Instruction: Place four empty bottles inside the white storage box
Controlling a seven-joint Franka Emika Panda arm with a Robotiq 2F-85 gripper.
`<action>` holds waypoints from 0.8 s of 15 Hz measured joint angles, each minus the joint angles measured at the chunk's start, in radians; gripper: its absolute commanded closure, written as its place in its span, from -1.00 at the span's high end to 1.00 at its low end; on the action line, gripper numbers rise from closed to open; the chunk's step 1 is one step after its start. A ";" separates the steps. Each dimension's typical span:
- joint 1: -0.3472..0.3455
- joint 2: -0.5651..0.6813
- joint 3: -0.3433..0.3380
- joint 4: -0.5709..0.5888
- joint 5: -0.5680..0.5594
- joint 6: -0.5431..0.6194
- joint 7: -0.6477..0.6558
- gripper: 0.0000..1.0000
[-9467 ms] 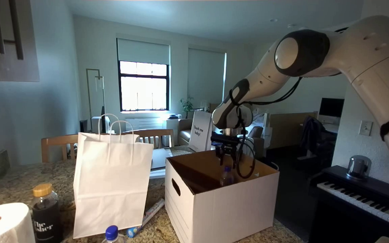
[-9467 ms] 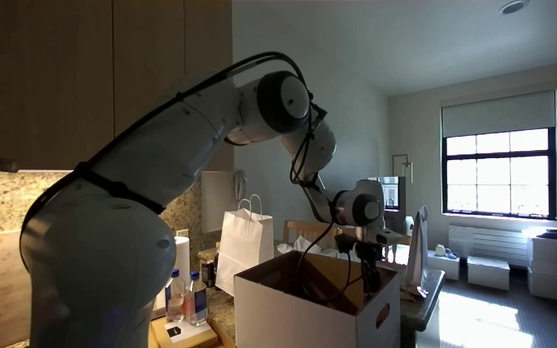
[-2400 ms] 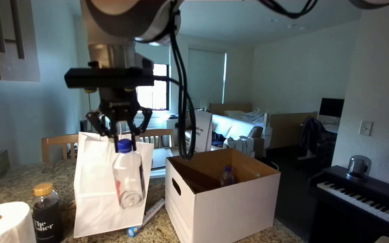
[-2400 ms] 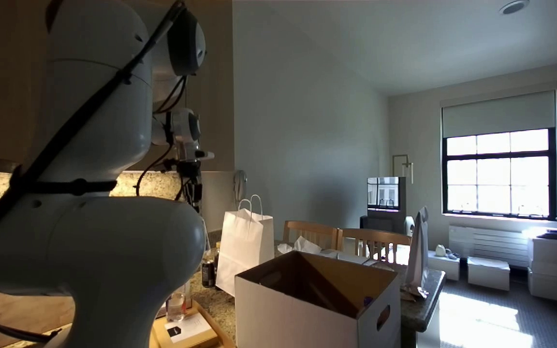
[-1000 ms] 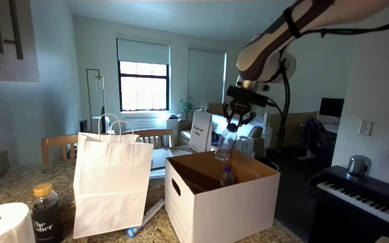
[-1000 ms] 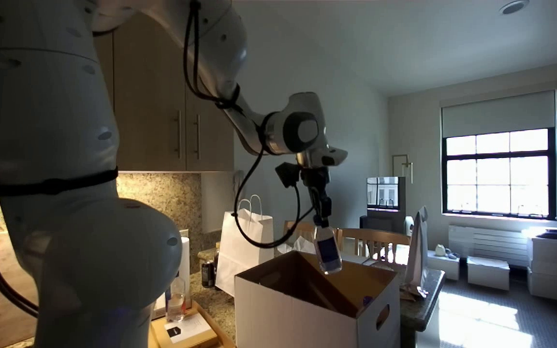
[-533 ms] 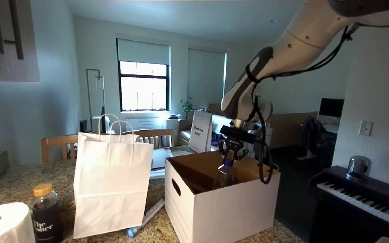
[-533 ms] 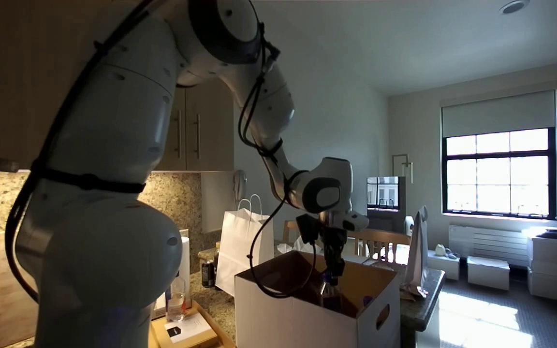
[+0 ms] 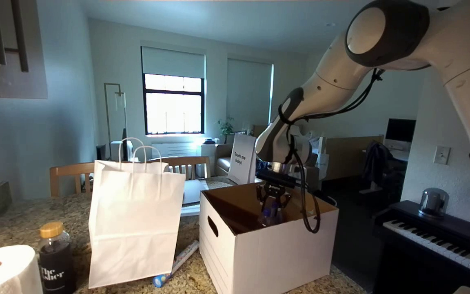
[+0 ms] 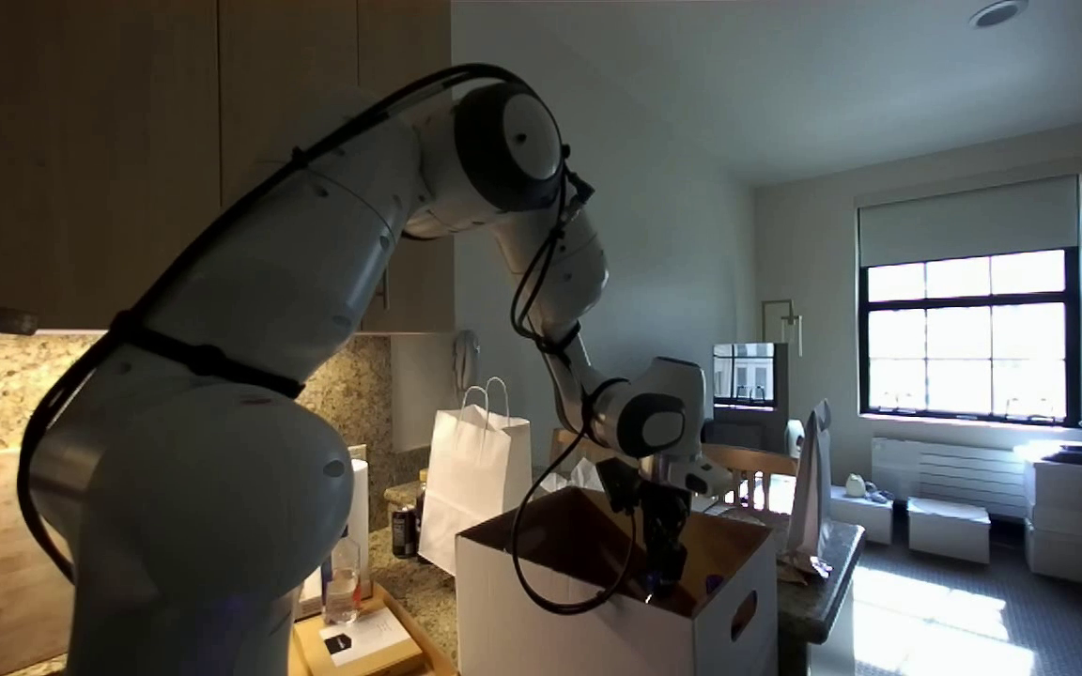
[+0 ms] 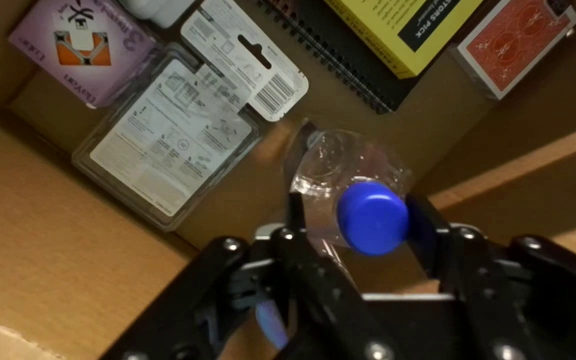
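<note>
The white storage box (image 9: 284, 257) stands on the counter in both exterior views, its brown inside showing. My gripper (image 11: 353, 207) reaches down into it. Its fingers stand apart around a blue-capped clear bottle (image 11: 373, 218): the right finger lies against or very near the cap, while a gap shows on the left. That bottle appears tilted; its base is hard to make out. Beside it in the box is a second bottle, whose blue cap (image 10: 714, 584) shows near the handle slot. Another clear bottle (image 10: 341, 591) stands near the robot's base, its top partly hidden by the arm.
Inside the box lie a purple carton (image 11: 85, 50), a clear blister pack (image 11: 173, 140), a yellow box (image 11: 408, 30), a black spiral notebook (image 11: 328, 55) and a red card pack (image 11: 518, 42). A white paper bag (image 9: 137, 228) and dark jar (image 9: 55, 261) stand on the counter.
Over the last second my gripper has come down into the box with the bottle, and its fingers have parted from the cap. Before that it carried the bottle across from by the paper bag.
</note>
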 measured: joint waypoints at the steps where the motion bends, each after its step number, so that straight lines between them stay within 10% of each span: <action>1: 0.000 0.000 0.000 0.008 0.000 -0.010 0.000 0.83; 12: 0.060 -0.344 0.015 -0.131 -0.105 -0.017 0.001 1.00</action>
